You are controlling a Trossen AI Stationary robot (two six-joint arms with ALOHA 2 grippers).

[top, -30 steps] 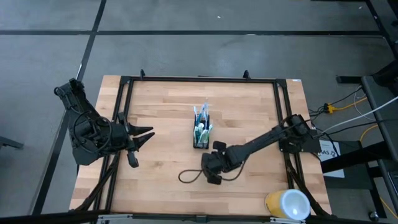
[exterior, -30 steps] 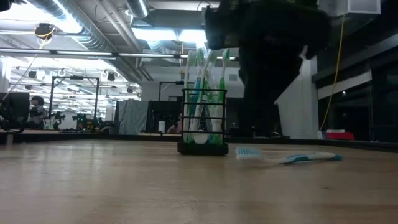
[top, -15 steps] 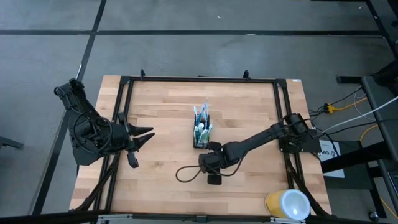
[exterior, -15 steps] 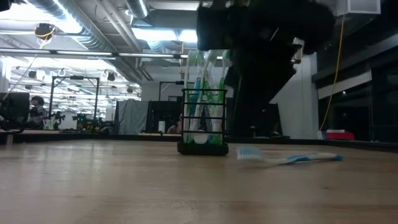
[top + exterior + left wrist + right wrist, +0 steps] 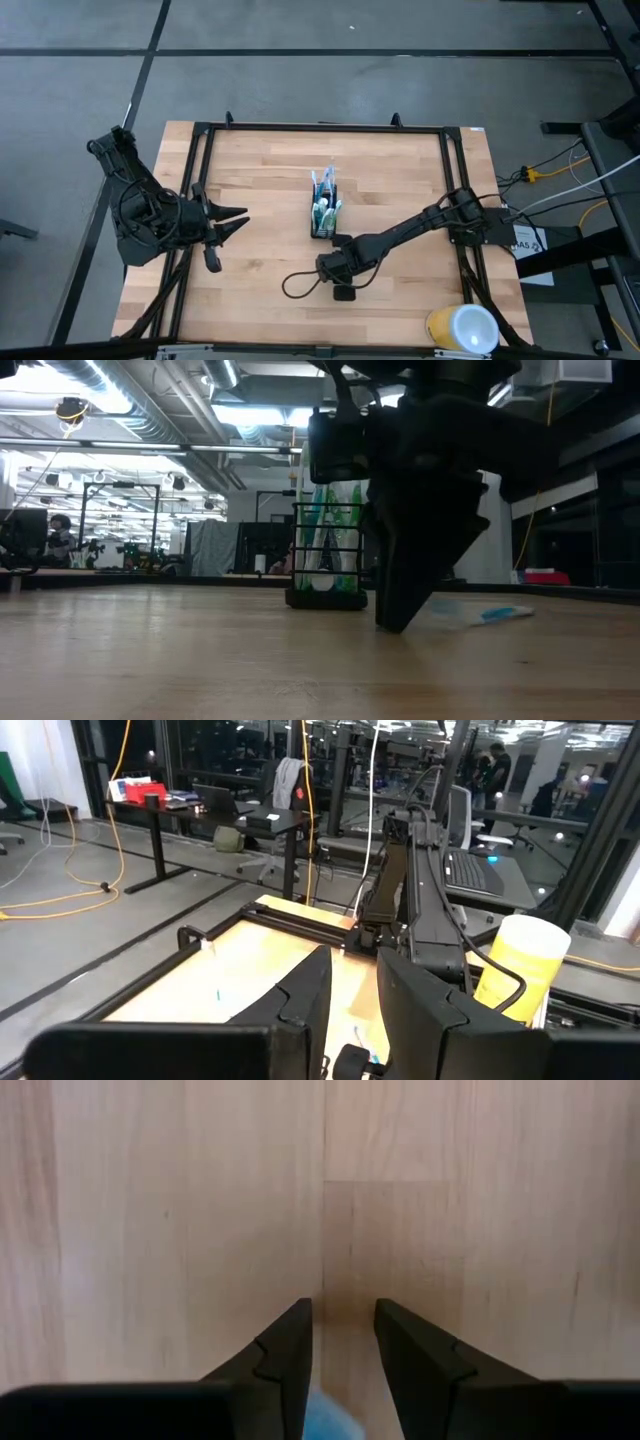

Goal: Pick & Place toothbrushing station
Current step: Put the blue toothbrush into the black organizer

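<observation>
The right gripper (image 5: 398, 622), fingers parted, touches down over a toothbrush (image 5: 480, 615) beside the mesh holder (image 5: 326, 565). The left gripper (image 5: 235, 220) waits well apart, fingers slightly spread

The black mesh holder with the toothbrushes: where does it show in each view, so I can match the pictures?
High view: the black mesh holder stands mid-table, just beyond the right gripper.
Low view: holder near the centre, beside the dark right gripper.
Left wrist view: not discernible.
Right wrist view: not in it; just wood and a blue bit of toothbrush.
Shared landmark: the right arm's gripper beside the holder.
</observation>
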